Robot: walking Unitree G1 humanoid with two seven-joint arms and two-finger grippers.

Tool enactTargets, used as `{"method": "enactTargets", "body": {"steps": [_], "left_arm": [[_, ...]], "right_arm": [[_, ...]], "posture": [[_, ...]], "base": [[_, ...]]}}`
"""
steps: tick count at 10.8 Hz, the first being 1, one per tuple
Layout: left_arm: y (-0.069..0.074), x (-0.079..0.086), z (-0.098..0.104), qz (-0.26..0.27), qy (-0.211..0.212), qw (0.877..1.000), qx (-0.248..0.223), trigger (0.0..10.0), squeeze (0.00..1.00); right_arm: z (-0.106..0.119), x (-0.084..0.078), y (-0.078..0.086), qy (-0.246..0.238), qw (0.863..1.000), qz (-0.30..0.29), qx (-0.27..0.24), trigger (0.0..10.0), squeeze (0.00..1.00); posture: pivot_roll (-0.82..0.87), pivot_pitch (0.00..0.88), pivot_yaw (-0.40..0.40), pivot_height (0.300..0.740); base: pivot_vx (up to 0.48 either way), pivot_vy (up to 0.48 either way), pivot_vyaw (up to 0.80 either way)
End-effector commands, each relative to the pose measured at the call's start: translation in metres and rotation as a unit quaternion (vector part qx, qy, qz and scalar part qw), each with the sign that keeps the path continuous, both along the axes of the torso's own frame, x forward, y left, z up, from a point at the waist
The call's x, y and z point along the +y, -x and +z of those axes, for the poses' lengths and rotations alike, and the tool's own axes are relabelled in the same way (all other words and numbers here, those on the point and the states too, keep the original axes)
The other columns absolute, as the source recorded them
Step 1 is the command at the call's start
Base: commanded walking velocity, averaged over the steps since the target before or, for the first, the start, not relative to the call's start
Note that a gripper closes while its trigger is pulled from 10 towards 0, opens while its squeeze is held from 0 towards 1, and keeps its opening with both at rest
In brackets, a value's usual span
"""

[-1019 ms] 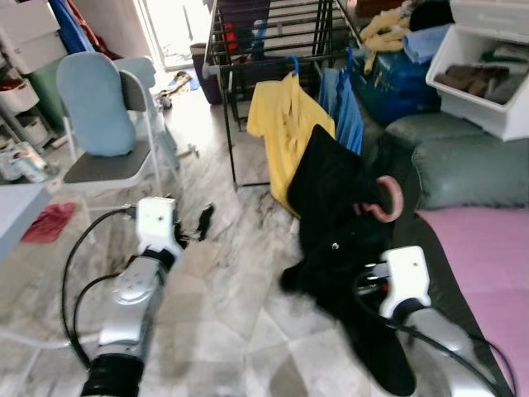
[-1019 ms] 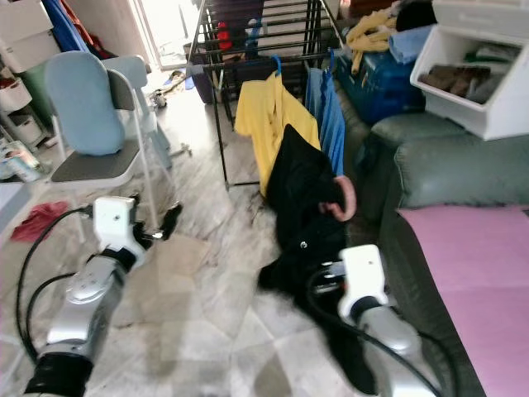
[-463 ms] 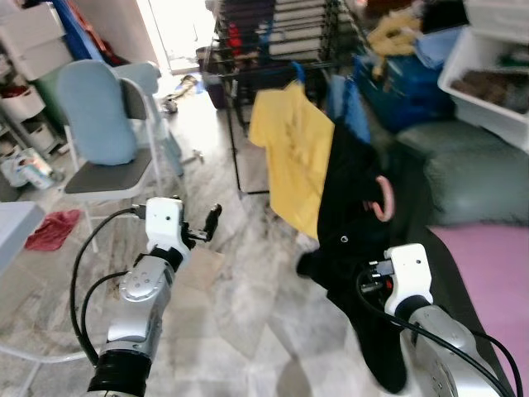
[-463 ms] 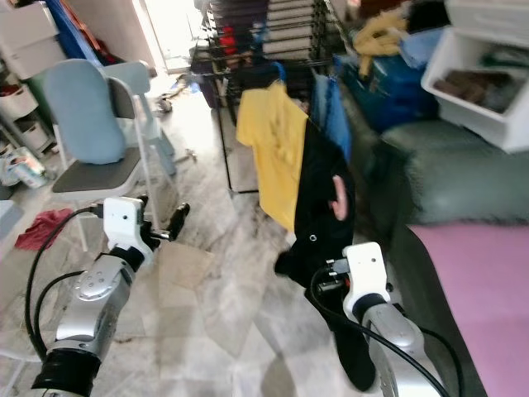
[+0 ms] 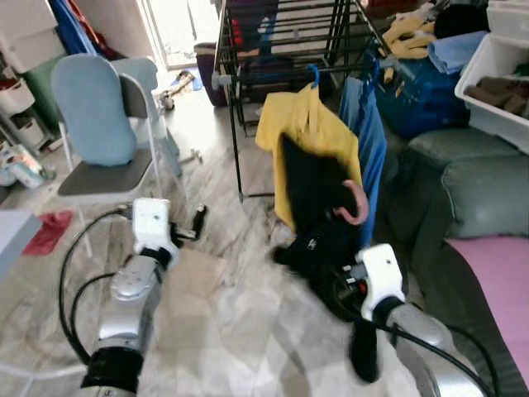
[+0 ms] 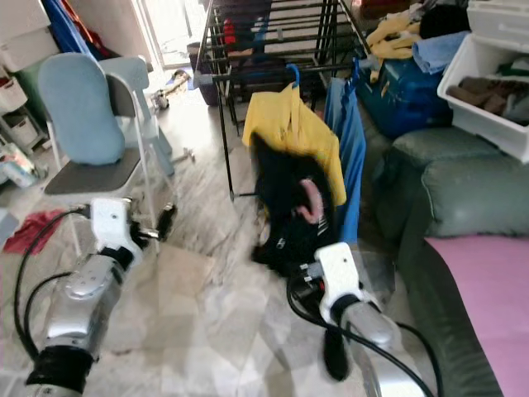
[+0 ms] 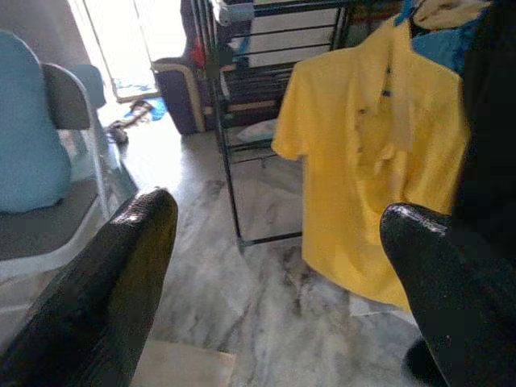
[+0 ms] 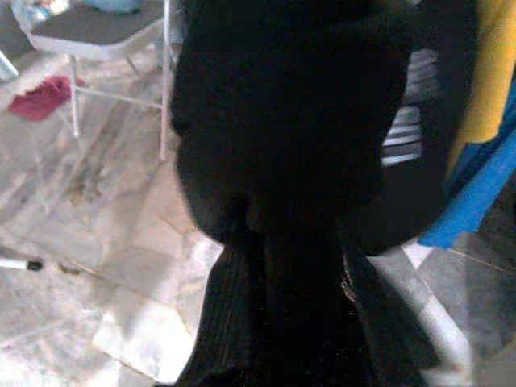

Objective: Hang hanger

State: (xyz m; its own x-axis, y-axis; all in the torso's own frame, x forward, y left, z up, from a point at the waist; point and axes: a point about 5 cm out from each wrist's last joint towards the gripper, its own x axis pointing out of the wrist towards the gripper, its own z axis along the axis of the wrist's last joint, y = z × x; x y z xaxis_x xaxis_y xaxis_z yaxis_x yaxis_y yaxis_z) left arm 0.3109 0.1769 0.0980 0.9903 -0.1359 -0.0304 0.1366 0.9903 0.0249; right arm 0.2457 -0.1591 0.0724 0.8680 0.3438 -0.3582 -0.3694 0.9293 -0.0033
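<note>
Black fingers of the right gripper (image 8: 278,322) are clenched on one black garment (image 5: 318,198) with a pink hanger (image 5: 357,207), held in front of the yellow shirt (image 5: 331,136) on the drying rack (image 5: 273,50). Two shirts, yellow and blue (image 5: 372,141), hang there. The left gripper (image 7: 274,266) hovers spread and empty. Since earlier, garment and rack sit closer.

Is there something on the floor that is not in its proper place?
Yes. A red cloth lies crumpled on the marble floor beside the folding chair, as if it was dropped. The black garment on the pink hanger hangs low, and blur hides whether it touches the floor.
</note>
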Motion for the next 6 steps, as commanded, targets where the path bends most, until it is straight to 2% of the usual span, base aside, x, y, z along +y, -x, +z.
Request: {"method": "enactTargets", "body": {"steps": [1, 4, 6], "left_arm": [[0.003, 0.004, -0.002, 0.019, -0.007, 1.0, 0.002, 10.0, 0.0], [0.014, 0.012, -0.007, 0.053, -0.031, 0.998, 0.001, 10.0, 0.0], [0.015, 0.012, -0.008, 0.056, -0.034, 0.998, 0.001, 10.0, 0.0]], "right_arm": [[0.006, -0.003, -0.005, 0.001, 1.0, -0.006, -0.014, 10.0, 0.0], [0.01, -0.006, -0.025, 0.021, 0.998, -0.04, -0.037, 10.0, 0.0], [0.011, -0.006, -0.027, 0.021, 0.998, -0.044, -0.038, 10.0, 0.0]], "posture": [[-0.16, 0.0, 0.04, 0.74], [-0.11, 0.0, -0.001, 0.74], [-0.11, 0.0, -0.001, 0.74]], "base": [[0.0, 0.0, 0.0], [0.0, 0.0, 0.0], [0.0, 0.0, 0.0]]}}
